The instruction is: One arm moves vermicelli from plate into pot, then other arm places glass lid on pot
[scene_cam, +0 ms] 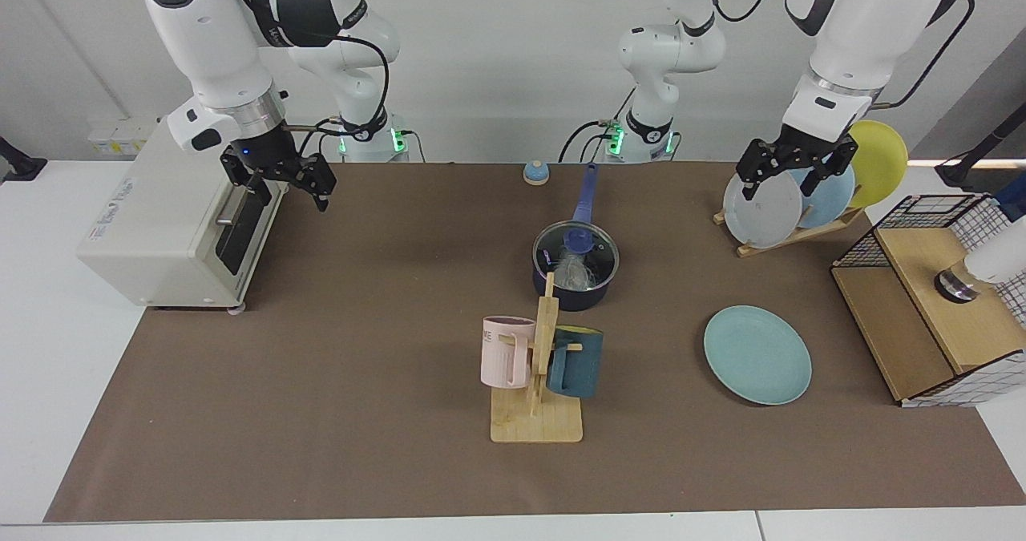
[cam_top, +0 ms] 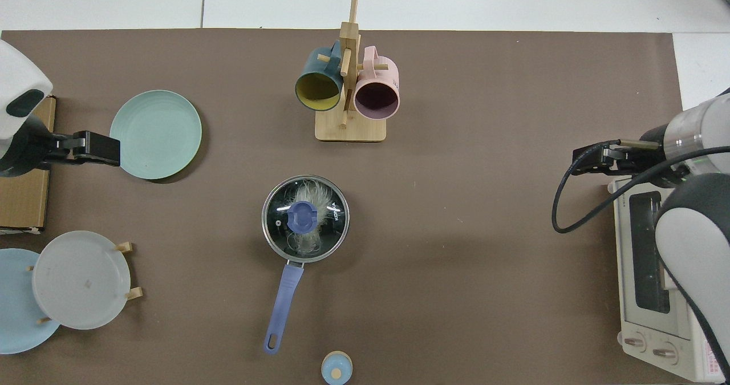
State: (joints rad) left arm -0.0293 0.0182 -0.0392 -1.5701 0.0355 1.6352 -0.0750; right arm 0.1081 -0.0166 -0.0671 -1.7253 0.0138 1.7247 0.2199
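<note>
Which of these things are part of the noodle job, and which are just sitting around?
Part of the job: vermicelli, pot, glass lid, teal plate.

Just sitting around: mug rack, toaster oven, plate rack, wire basket.
</note>
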